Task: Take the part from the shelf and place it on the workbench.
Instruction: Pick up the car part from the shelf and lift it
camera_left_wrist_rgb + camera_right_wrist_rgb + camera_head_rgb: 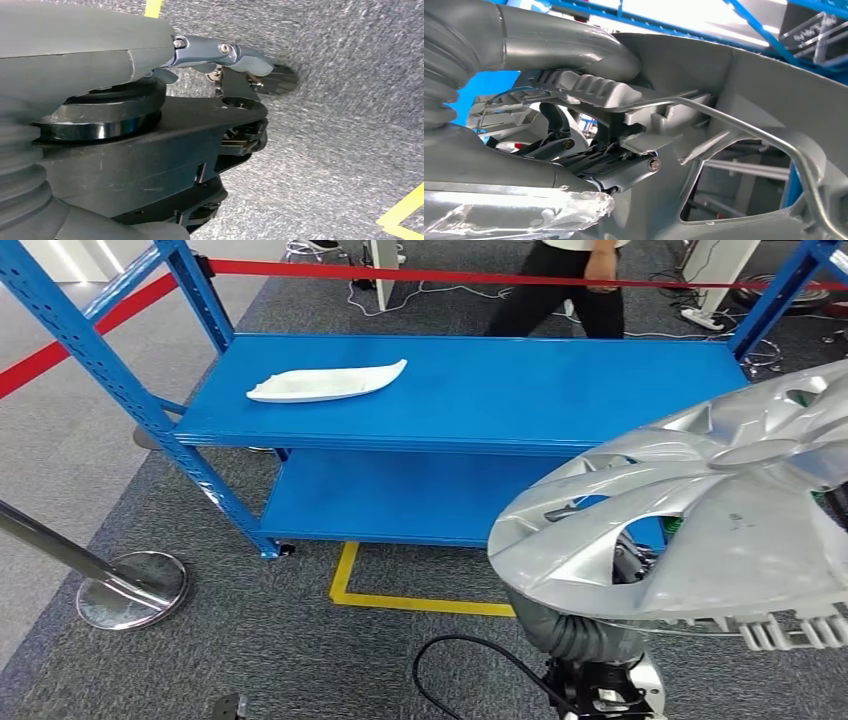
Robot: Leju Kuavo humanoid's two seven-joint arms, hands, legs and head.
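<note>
**A:** Where's the part?

**B:** The silver plastic wheel cover with cut-out spokes [715,510] is off the blue metal shelf [470,390], held up in front of it on the robot's right side. It's tilted, outer face up. Its right edge is cut off by the head view, so the full outline can't be seen.

**A:** Right hand?

**B:** The right hand [589,107] grips the cover at the rim, from the back side. The thick grey thumb lies along the ribbed clip strip and wire ring; the darker fingers [624,167] reach in underneath. From the head camera the hand itself is mostly hidden under the cover, with just some of the fingers visible through a cut-out and the grey ribbed wrist sleeve [580,630] below.

**A:** Left?

**B:** The left hand [225,55] hangs over grey carpet [350,125]. One finger is stretched out straight, nothing in it that I can see. The rest is blocked by dark parts, so I can't tell how the fingers sit.

**A:** Anything else on the shelf?

**B:** A white long curved plastic trim piece [325,383] lies on the top board, toward its left end. A person in dark trousers [560,295] stands behind the shelf, cut off at the waist.

**A:** Any labels?

**B:** No writing I can read. Yellow floor tape [400,595] by the shelf foot, red barrier belt [480,277] across the back.
</note>
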